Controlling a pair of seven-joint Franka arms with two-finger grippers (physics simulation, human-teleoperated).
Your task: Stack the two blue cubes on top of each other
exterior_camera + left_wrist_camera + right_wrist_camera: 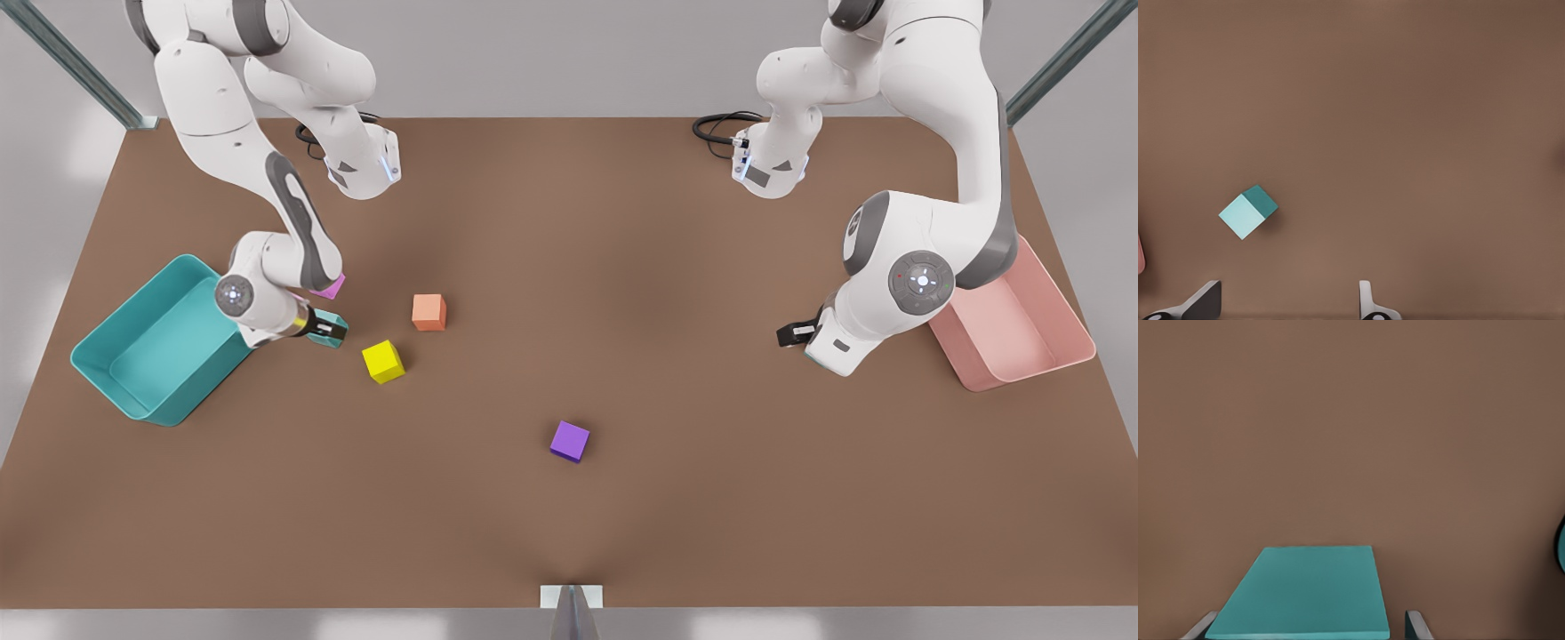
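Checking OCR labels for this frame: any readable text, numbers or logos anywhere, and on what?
None: no words, numbers or logos can be read in any view.
One blue cube at the right gripper and the other blue cube ahead of the open left gripper have plain faces.
Teal bin and pink bin: blank.
Arm joint cap: small light marks only, no letters.

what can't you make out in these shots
- Second blue cube: in the front view it is hidden behind the arm on that view's right. The left wrist view shows it ahead of the open left gripper.
- First blue cube: the right wrist view's edge cuts off its near side. In the front view the open right gripper straddling it mostly covers it.
- Pink cube: in the front view it is mostly behind that arm's forearm.
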